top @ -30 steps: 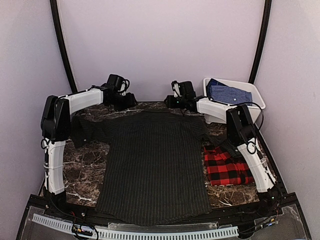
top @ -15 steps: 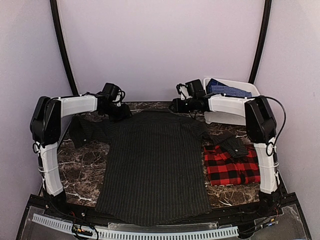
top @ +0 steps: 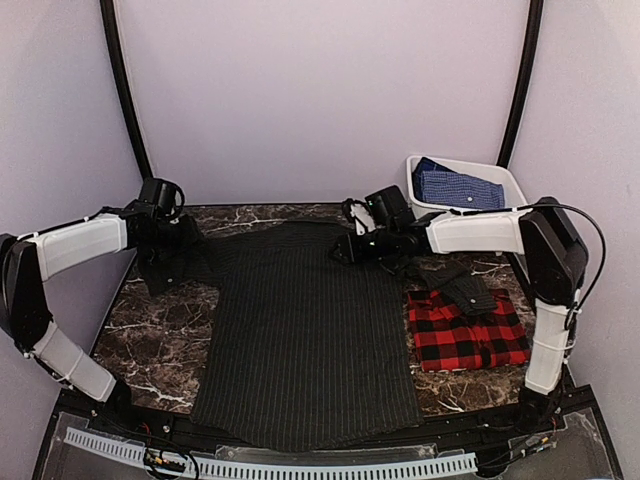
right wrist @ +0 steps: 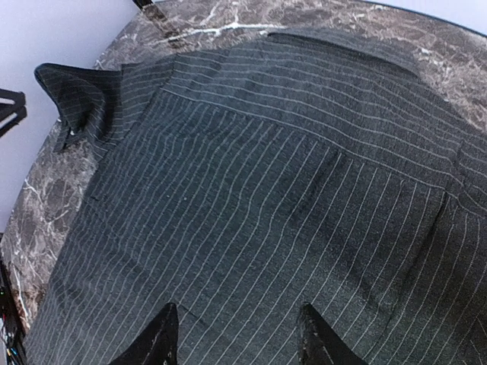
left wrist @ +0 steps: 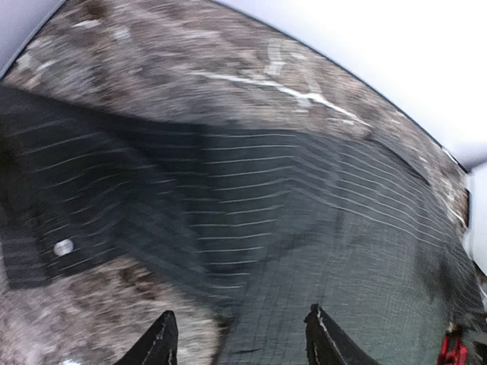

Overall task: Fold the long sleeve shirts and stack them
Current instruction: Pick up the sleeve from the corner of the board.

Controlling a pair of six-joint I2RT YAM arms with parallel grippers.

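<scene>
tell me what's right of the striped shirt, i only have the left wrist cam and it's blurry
Observer: A folded red-and-black plaid shirt lies just right of the pinstriped shirt.
Operator: where's the right gripper
Observer: The right gripper is open over the pinstriped shirt's far right shoulder area, with nothing between its fingers.
Operator: anything else back there
Observer: A white bin at the far right corner holds folded blue cloth.
</scene>
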